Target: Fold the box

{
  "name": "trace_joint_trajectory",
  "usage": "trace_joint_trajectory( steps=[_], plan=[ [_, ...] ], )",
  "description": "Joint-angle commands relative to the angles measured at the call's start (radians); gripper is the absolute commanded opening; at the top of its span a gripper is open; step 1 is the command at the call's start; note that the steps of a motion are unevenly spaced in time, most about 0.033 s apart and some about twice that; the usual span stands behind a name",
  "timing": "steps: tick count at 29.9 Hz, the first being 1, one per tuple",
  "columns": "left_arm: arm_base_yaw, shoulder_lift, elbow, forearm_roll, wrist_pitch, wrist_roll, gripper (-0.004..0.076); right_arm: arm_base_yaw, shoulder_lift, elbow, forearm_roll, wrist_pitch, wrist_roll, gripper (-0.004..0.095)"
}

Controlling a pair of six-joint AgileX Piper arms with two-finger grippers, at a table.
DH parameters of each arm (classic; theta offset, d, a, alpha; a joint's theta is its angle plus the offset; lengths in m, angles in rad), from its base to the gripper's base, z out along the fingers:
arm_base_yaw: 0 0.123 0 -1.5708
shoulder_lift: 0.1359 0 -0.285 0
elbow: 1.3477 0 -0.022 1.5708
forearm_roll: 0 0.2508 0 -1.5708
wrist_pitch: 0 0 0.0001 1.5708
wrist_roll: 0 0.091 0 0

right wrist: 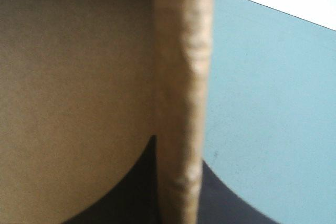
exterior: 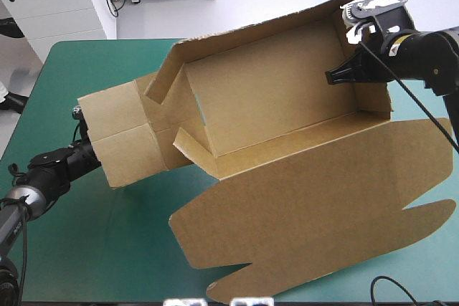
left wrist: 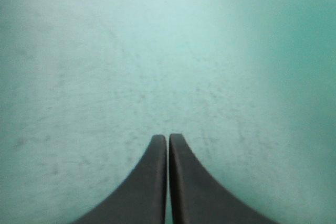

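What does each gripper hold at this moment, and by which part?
The right gripper holds the box by the edge of its raised right-hand end wall. The left gripper is shut and holds nothing.

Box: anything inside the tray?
The box holds only its bare brown floor and one finger of the right end effector, shut on the right end wall. The left end's flaps stick outward.

Brown box, teal-green cover
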State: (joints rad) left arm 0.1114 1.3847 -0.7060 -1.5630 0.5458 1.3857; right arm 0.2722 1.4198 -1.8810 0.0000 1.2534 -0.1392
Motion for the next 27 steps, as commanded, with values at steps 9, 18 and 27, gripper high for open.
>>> trace_joint_trajectory(
  steps=[9,18,27],
  plan=[
    [0.001,-0.016,-0.062,-0.188,0.5,0.091,-0.0008,-0.001,0.044,-0.038,0.0,-0.006,0.044,-0.0019],
    [0.001,-0.019,-0.064,-0.188,0.571,0.089,-0.0008,-0.001,0.161,-0.038,-0.021,-0.006,0.081,-0.0019],
    [0.001,-0.019,-0.126,-0.185,0.521,0.05,-0.0008,-0.001,0.181,-0.038,-0.02,-0.006,0.083,-0.0019]
  ],
)
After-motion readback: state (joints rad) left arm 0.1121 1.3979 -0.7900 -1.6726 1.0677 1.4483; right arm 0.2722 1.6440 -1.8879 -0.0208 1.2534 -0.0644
